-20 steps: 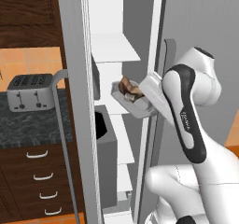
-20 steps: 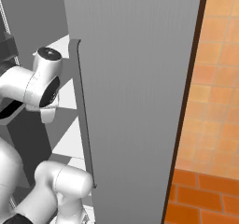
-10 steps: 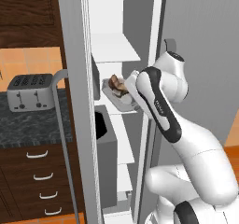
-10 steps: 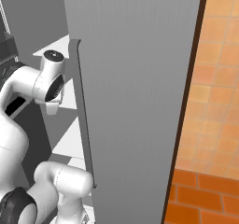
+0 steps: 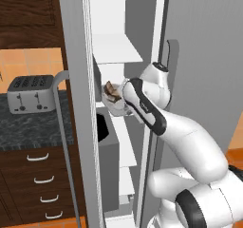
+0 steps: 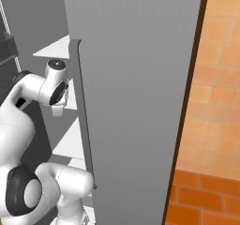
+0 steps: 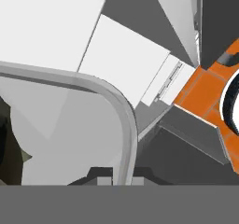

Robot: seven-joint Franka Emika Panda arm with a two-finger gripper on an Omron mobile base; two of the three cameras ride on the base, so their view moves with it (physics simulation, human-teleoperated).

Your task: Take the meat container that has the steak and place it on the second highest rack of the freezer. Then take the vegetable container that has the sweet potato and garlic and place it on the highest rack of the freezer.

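Observation:
The freezer (image 5: 118, 13) stands open, with white shelves inside. My gripper (image 5: 121, 106) is shut on the rim of the meat container (image 5: 112, 104), a pale tray with the dark red-brown steak (image 5: 112, 92) in it. The tray is inside the freezer, under the top white shelf (image 5: 116, 49) and just over the second highest rack (image 6: 71, 100), which my arm mostly hides. In the hand view the tray's grey rim (image 7: 127, 125) curves past my gripper (image 7: 112, 176), with lower shelves (image 7: 126, 59) beneath. The vegetable container with the sweet potato and garlic is out of view.
The grey freezer door (image 6: 136, 78) with its long handle (image 6: 83, 121) is swung open on my left. A dark bin (image 5: 108, 151) sits low in the freezer. To the left are a toaster (image 5: 31, 94), a dark counter (image 5: 38, 127) and wooden drawers (image 5: 40, 184).
My arm has carried the meat container leftward, deeper into the freezer and slightly lower. The grip stays shut.

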